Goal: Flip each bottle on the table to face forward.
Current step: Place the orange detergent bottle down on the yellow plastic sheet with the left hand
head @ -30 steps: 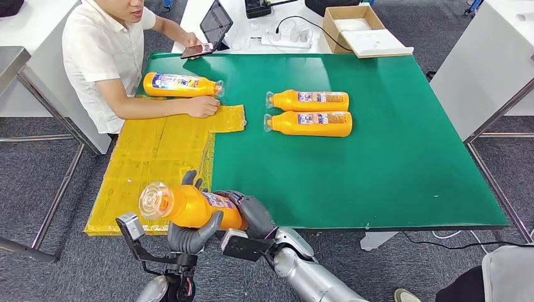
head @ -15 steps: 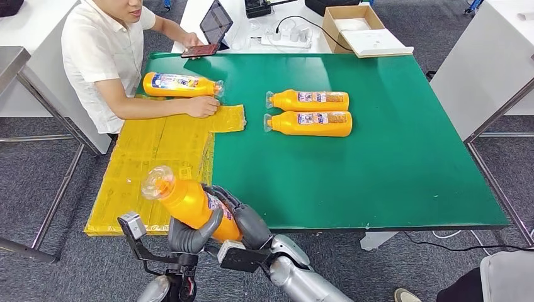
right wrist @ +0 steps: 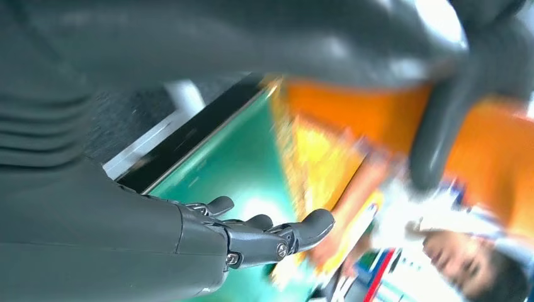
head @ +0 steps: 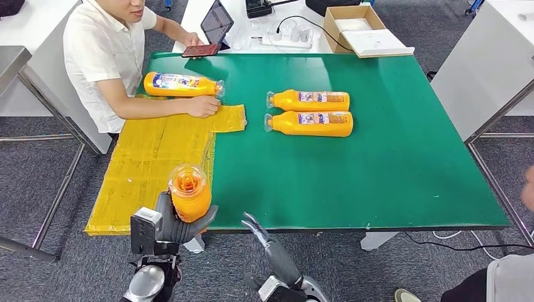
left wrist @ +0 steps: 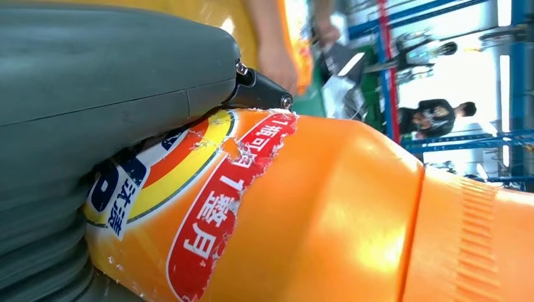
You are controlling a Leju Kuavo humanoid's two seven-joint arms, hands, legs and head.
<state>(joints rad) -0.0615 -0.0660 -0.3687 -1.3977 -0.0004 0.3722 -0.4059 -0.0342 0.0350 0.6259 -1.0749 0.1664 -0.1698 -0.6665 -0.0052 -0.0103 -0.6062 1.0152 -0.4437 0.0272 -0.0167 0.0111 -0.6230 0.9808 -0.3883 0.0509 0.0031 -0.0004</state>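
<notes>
An orange bottle (head: 189, 196) with a clear cap stands upright in my left hand (head: 181, 227), just off the table's front left corner, cap toward the camera. The left wrist view shows its red and yellow label (left wrist: 208, 207) pressed against that hand (left wrist: 94, 94). My right hand (head: 266, 242) hangs open below the table's front edge, apart from the bottle, its fingers (right wrist: 271, 239) spread. Two orange bottles (head: 308, 100) (head: 310, 123) lie side by side mid-table, caps to the left. A further bottle (head: 181, 84) lies at the far left.
A person in a white shirt sits at the far left, one hand (head: 203, 107) on the yellow mat (head: 151, 157). The green table (head: 390, 170) has bare room on its right. A tablet (head: 215, 24) and a cardboard box (head: 359, 28) stand behind.
My right hand let go of the bottle and moved away to the right. The bottle swung from lying tilted to upright in my left hand.
</notes>
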